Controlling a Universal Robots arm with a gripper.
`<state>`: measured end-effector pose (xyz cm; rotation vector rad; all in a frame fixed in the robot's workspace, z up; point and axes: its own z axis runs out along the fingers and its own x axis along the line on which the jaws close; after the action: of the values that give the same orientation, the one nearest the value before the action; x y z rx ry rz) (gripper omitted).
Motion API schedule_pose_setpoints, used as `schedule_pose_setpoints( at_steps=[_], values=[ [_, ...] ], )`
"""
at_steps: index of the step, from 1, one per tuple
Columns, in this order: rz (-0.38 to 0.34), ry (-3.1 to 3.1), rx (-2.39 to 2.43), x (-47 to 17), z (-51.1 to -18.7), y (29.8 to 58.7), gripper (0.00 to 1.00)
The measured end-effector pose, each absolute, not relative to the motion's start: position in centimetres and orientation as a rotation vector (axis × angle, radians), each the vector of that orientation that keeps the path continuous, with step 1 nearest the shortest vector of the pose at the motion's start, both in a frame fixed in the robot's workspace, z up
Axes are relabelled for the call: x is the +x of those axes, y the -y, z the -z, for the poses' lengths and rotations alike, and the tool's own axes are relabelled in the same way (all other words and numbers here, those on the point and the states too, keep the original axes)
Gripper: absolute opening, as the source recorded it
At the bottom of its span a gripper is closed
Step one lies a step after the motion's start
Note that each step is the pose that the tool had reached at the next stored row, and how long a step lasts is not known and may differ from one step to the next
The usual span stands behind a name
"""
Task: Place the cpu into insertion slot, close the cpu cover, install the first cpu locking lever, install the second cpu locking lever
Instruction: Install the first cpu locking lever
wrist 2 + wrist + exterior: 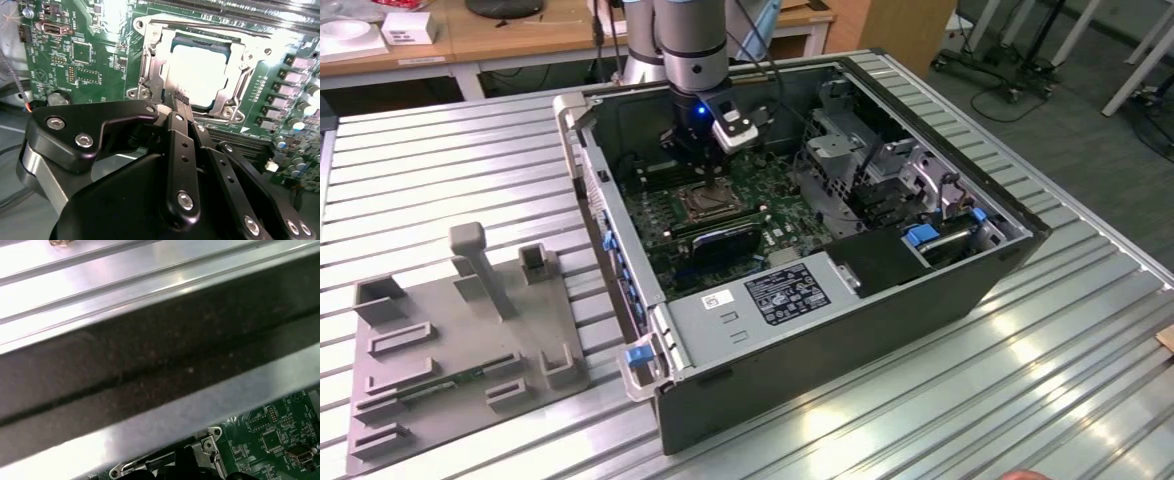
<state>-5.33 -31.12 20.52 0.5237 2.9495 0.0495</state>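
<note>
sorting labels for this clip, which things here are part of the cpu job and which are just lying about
Part of the job:
- cpu, pale, seated in the socket
- insertion slot on the green board
- cpu cover, silvery frame around the chip
- pincer, right above the socket

Just lying about:
- grey fixture tray on the table
- black drive bay in the case

grey-silver cylindrical arm with darker joint bands in the exterior view, dark cables running alongside it. black wrist block below with a small blue light lit, a pale boxy camera module clipped to its side. gripper in the second wrist view is matte black: flat linkage bars, rounded knuckle housing, silver hex-socket screws at the pivots, small holes along the bars, a brushed silver collar behind the knuckle.
</note>
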Motion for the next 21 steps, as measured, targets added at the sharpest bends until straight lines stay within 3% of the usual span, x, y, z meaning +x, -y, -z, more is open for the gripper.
schedule_pose_setpoints(
  at_steps=[12, 21],
  values=[
    [-0.006, -3.005, 0.312, -5.33, -20.38, 31.12, 0.1],
    [0.088, -3.035, 0.208, -5.33, -20.33, 31.13, 0.1]
  ],
)
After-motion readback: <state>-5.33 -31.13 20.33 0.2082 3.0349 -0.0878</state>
